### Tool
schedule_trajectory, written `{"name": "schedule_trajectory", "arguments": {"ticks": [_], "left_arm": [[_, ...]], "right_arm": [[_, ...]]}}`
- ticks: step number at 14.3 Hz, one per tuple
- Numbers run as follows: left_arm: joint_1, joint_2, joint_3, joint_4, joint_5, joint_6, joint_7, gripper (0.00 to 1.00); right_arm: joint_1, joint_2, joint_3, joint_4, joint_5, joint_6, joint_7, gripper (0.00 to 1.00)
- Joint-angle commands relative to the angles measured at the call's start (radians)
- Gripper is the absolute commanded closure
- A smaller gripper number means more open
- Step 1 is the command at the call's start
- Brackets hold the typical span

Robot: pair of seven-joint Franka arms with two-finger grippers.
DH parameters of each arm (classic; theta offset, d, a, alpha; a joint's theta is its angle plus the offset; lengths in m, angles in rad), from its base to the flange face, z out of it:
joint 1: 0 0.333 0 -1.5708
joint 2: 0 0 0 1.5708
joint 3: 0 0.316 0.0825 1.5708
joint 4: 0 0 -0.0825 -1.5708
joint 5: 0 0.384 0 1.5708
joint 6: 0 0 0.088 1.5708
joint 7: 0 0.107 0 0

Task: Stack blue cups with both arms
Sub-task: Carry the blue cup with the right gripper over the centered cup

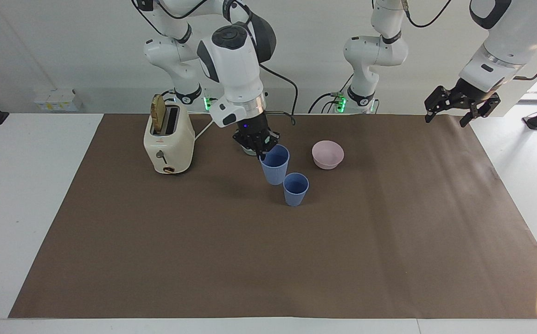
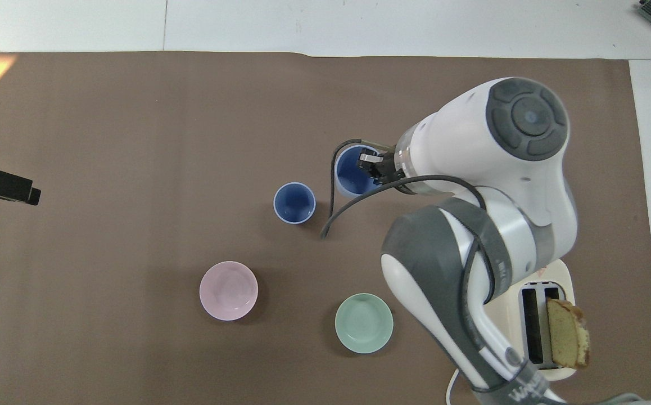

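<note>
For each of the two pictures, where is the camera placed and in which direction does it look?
Facing view: high across the table, looking at the robots; both arms show, the right pincer shut on the held blue cup, the left pincer waiting open over the mat's corner.
Overhead view: high above the robots' end, looking steeply down; the right arm and the left pincer's tip show.
Shared: both cups, the standing blue cup, pink bowl, toaster.

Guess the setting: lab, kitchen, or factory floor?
Most likely a robotics lab staged as a kitchen: two white arms, the right gripper carrying a blue cup, brown paper sheet over a white table, and a toaster as a prop.
</note>
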State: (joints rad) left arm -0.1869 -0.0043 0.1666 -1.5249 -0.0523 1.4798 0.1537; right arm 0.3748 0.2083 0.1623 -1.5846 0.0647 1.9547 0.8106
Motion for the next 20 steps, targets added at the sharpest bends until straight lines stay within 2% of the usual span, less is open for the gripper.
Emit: {"name": "schedule_trajectory", "arguments": {"ticks": [1,10,20], "left_arm": [[0.012,-0.02,-0.01,-0.015,0.019,0.007,0.003,0.0],[0.014,-0.022,-0.01,-0.017,0.019,0.0,0.001,0.0],[0.014,-0.022,-0.01,-0.017,0.019,0.0,0.001,0.0]], "right_arm": [[0.026,0.022,-0.001,0.035,-0.022,-0.005,0.03,1.0],[0.081,0.089,-0.001,0.025,-0.043,0.114,0.036,1.0],[0.078,0.144,-0.001,0.012,-0.063,0.148,0.041,1.0]]}}
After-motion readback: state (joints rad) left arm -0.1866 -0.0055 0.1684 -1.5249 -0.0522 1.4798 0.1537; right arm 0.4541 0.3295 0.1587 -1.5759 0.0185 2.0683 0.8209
